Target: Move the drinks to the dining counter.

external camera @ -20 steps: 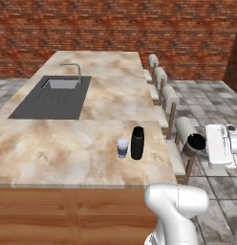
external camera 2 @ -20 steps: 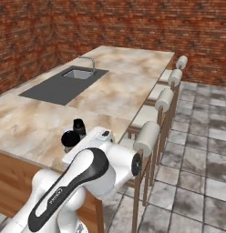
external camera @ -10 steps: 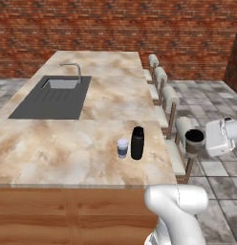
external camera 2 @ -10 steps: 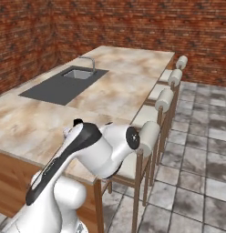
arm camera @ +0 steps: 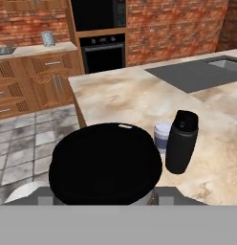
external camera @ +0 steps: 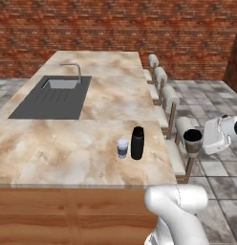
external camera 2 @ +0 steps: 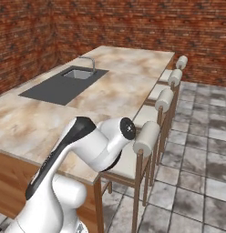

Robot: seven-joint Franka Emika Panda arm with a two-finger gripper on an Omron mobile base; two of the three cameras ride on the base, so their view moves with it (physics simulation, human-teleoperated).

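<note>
My gripper (external camera: 202,141) is shut on the dark coffee cup (external camera: 192,139), holding it upright in the air just off the right edge of the dining counter (external camera: 63,143), above the nearest stool. In the hand view the cup's black lid (arm camera: 106,165) sits low in the centre between my fingers. On the counter near that edge stand the tall black bottle (external camera: 137,142) and, touching or nearly touching its left side, the small white cup with a dark-blue band (external camera: 122,148). The hand view shows the bottle (arm camera: 181,141) and white cup (arm camera: 162,135) just beyond the lid.
Padded stools (external camera: 170,98) line the counter's right side, with the nearest one (external camera 2: 146,139) close to my arm. A dark sink with a faucet (external camera: 53,98) is set into the far left. In the hand view, a black wall oven (arm camera: 101,48) and wood cabinets stand across the tiled floor.
The wrist has turned, so the coffee cup now stands upright instead of tilted, staying beside the counter's right edge. The arm's elbow has swung across the right base view. Bottle and white cup are unmoved.
</note>
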